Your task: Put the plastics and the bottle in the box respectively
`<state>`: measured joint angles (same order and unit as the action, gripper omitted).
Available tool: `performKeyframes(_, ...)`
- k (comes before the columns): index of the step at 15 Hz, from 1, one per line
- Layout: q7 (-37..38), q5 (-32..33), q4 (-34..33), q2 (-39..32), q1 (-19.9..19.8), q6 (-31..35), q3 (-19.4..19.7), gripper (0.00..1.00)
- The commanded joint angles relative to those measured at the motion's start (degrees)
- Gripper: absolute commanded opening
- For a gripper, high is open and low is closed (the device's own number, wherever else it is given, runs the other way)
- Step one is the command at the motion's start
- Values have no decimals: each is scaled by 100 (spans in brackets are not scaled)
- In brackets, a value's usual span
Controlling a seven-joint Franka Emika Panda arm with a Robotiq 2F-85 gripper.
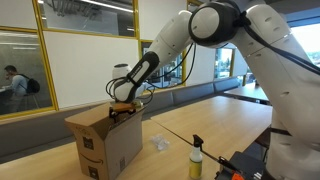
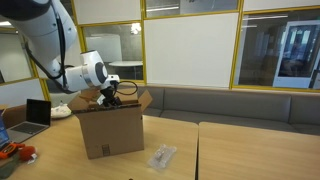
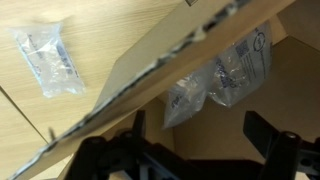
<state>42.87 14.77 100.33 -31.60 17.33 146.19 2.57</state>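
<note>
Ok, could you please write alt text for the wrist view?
The open gripper hangs over the cardboard box, and crumpled clear plastic lies inside it. One more plastic piece lies outside the box on the wooden table.

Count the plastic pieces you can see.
3 plastic pieces: one on the table beside the box, two side by side inside it; the box wall may hide others.

Brown cardboard box (image 1: 104, 142) upright on table, flaps open. Clear crinkled plastic (image 3: 218, 78) inside box. Loose plastic piece (image 1: 160, 144) flat on table, 3 o'clock of box. Yellow-green bottle (image 1: 196, 161), black cap, upright, 4 o'clock of box.
</note>
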Motion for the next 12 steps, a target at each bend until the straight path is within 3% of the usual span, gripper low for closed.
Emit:
performKeyframes(1, 185, 214, 298, 691, 235, -414, 302, 100)
performKeyframes(5, 558, 727, 758, 1611, 264, -1021, 435, 100)
performKeyframes(12, 1512, 1729, 2001, 3106, -276, -1719, 86, 100)
